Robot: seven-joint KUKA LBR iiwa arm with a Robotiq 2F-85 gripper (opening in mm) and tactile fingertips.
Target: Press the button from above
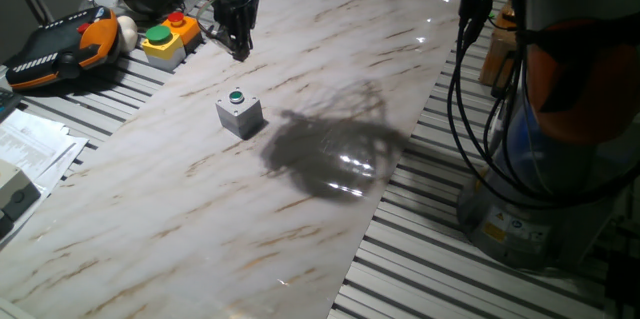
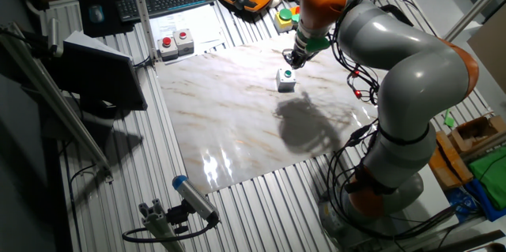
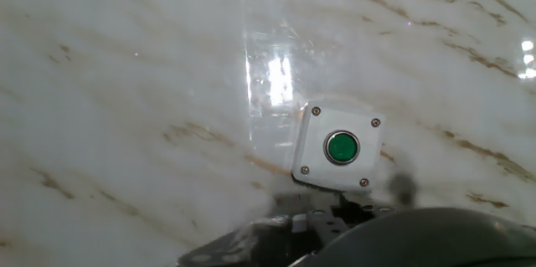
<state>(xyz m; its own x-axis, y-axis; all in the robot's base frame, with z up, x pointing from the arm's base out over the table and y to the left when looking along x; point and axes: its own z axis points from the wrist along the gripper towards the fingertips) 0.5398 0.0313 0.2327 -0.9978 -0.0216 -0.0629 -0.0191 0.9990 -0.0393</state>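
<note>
The button [image 1: 236, 97] is small, round and green, set in the top of a light-grey cube box [image 1: 241, 119] on the marble tabletop. It also shows in the other fixed view [image 2: 288, 73] and in the hand view [image 3: 342, 147]. My gripper [image 1: 240, 52] points down and hangs above the table, apart from the box and on its far side in one fixed view. In the other fixed view the gripper [image 2: 294, 58] is just above and beyond the box. In the hand view the button lies low and right of centre, just above the blurred gripper parts. No view shows the fingertips clearly.
A yellow box [image 1: 170, 41] with larger green and red buttons stands near the gripper at the table's edge. An orange-and-black pendant [image 1: 60, 47] lies beside it. Papers [image 1: 30, 144] lie left. Cables and the robot base [image 1: 560, 159] stand right.
</note>
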